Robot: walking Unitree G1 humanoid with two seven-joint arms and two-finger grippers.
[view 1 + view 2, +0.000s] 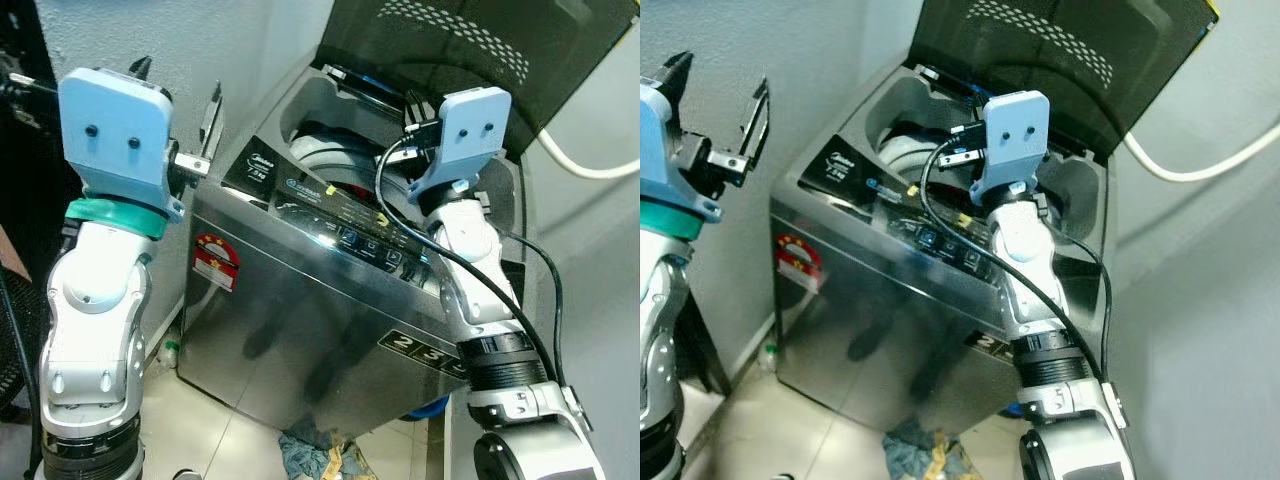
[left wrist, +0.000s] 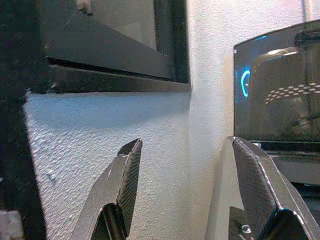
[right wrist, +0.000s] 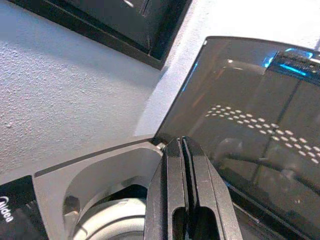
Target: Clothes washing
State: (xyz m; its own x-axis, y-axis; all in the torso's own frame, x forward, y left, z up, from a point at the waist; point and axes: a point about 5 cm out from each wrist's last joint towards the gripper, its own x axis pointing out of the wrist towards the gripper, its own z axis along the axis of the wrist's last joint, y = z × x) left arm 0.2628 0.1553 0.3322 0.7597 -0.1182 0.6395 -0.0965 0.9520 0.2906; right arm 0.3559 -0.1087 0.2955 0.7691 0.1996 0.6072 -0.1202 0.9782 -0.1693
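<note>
A laundry corner of a home; a steel top-loading washing machine [image 1: 300, 330] stands with its dark lid [image 1: 1060, 60] raised against a rough grey plastered wall [image 2: 150, 140]; a white hose [image 1: 585, 165] runs along the wall; crumpled cloth [image 1: 310, 450] lies on the pale tiled floor [image 1: 200, 430]; a dark-framed window [image 2: 125, 40] sits above.

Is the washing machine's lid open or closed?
Open. The dark lid stands raised behind the washing machine, leaving the drum opening exposed beside the right gripper.
</note>
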